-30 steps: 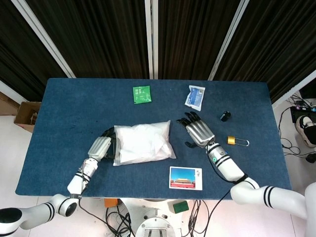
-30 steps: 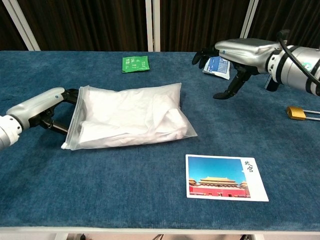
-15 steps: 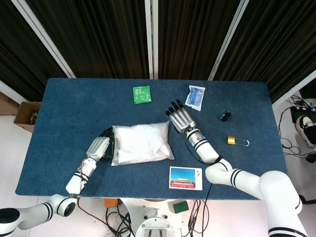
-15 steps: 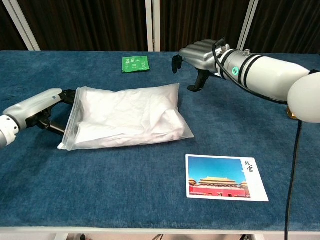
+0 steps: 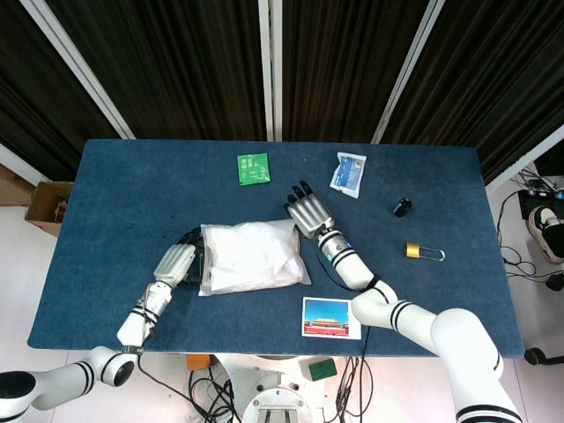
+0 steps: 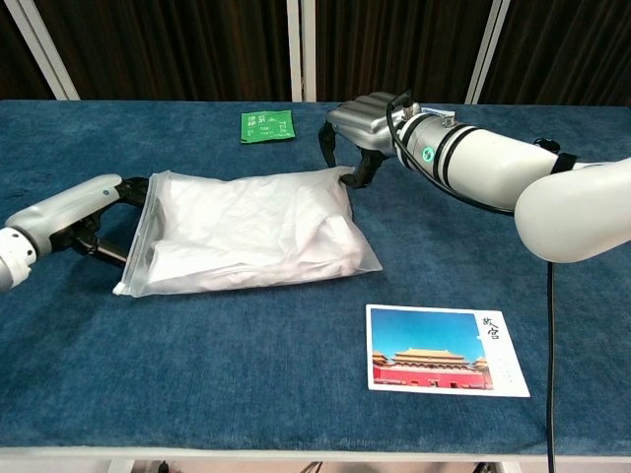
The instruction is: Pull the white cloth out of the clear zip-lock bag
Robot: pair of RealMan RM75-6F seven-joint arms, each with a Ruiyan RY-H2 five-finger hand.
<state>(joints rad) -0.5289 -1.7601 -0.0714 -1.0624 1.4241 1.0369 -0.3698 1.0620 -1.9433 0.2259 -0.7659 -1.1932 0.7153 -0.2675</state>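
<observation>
The clear zip-lock bag (image 5: pixel 251 256) (image 6: pixel 246 233) lies flat at the table's middle, and the white cloth (image 5: pixel 247 261) (image 6: pixel 258 229) fills it. Its opening edge faces my left hand (image 5: pixel 179 262) (image 6: pixel 82 211), which grips the bag at that left edge, dark fingers curled above and below it. My right hand (image 5: pixel 308 210) (image 6: pixel 361 122) hovers at the bag's far right corner with fingers apart and pointing down. One fingertip touches the bag's corner. It holds nothing.
A green packet (image 5: pixel 253 167) (image 6: pixel 267 125) lies behind the bag. A white and blue packet (image 5: pixel 348 174), a small black object (image 5: pixel 402 208) and a brass padlock (image 5: pixel 419 252) lie to the right. A postcard (image 5: pixel 331 317) (image 6: pixel 444 350) sits near the front edge.
My right hand swept left from the padlock side to the bag's far right corner. The bag shifted slightly to the left with my left hand at its edge.
</observation>
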